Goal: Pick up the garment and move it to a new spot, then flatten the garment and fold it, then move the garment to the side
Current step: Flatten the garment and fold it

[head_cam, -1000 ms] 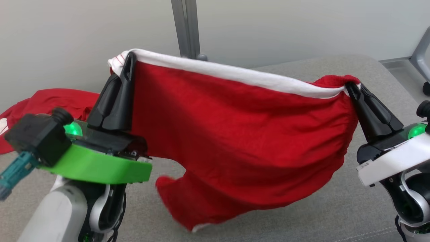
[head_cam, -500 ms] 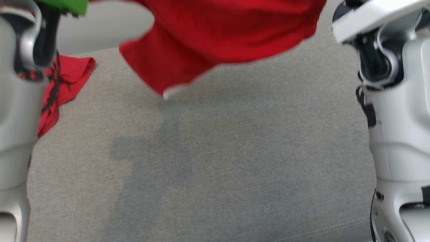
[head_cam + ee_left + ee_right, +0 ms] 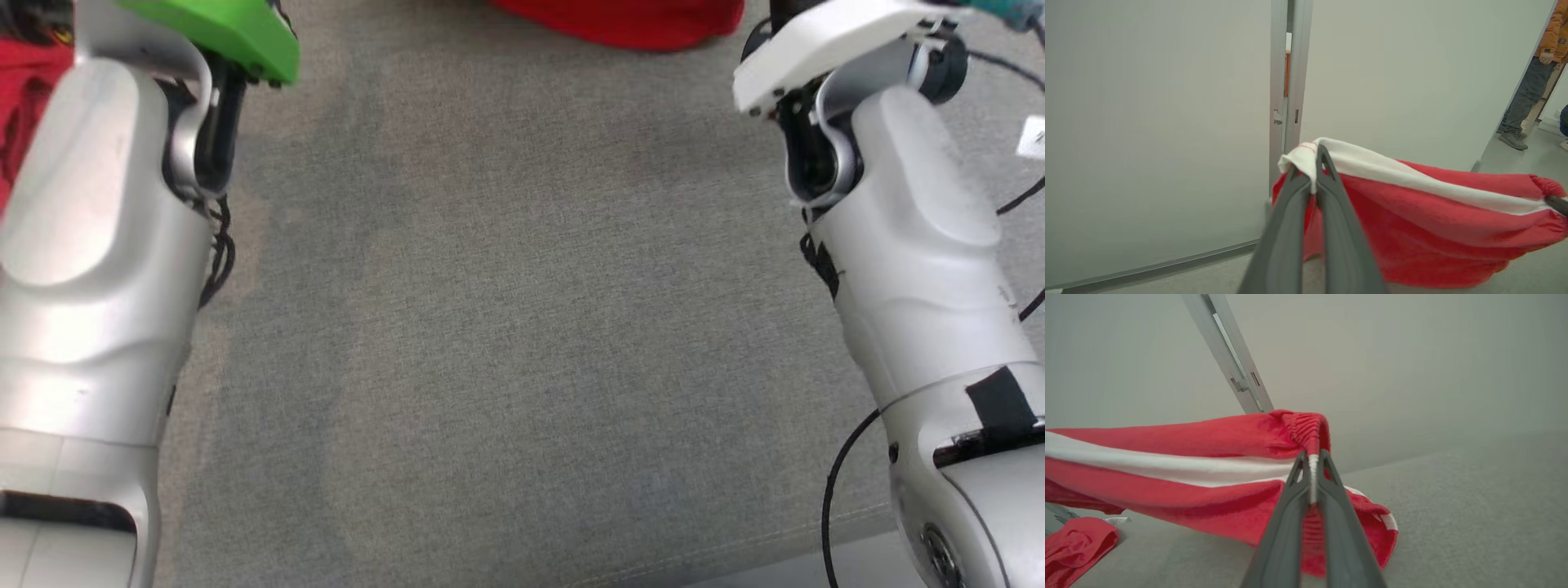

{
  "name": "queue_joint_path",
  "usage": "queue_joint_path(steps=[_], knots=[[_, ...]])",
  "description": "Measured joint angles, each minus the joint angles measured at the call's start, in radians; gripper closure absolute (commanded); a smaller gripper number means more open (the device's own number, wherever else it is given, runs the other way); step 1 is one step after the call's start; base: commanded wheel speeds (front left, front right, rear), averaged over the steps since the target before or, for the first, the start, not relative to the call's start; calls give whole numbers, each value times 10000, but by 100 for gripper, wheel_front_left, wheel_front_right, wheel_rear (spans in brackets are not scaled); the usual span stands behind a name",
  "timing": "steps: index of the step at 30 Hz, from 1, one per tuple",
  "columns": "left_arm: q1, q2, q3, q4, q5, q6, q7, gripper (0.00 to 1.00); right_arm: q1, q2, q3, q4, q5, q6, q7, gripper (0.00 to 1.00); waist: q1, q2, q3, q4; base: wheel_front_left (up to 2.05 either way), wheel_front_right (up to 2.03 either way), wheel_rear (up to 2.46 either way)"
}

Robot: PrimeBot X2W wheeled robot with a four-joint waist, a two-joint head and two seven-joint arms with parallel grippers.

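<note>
The head camera has tipped down, leaving the garment (image 3: 620, 20) at twelve o'clock; left gripper (image 3: 1308, 163) and right gripper (image 3: 1312, 455) each clamp a top corner, spread ready for flattening

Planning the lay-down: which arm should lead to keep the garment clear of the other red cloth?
Probably right: the right gripper, shut on the garment, has bare cushion beside it; the other red cloth lies leftward.
</note>
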Motion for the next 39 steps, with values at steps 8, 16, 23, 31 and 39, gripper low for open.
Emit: queue_joint_path(steps=[8, 16, 23, 31, 39], knots=[[1876, 132, 77, -909, -508, -357, -909, 100, 1196, -96, 1348, -196, 1068, 0, -685, 100, 0, 0, 649, 240, 0, 0, 0], [4673, 560, 445, -3902, -706, -127, -1218, 100, 3834, -976, 1475, -3712, 1390, 0, -755, 100, -1, 0, 89, 288, 0, 0, 0], [7672, 654, 554, -6978, -619, 660, -1296, 100, 6683, -1419, 1473, -6613, 1160, 0, -761, 100, -2, 0, -886, 270, 0, 0, 0], [10750, 1037, 433, -9808, -644, 1693, -945, 100, 9865, -1549, 1014, -9323, 1103, 0, -59, 100, -2, 0, -2071, 260, 0, 0, 0], [11978, 1404, 479, -10000, -1104, 1952, -437, 100, 11897, -851, 794, -10184, 1070, -6, 1076, 100, -2, 0, -2542, 156, 0, 0, 0]])
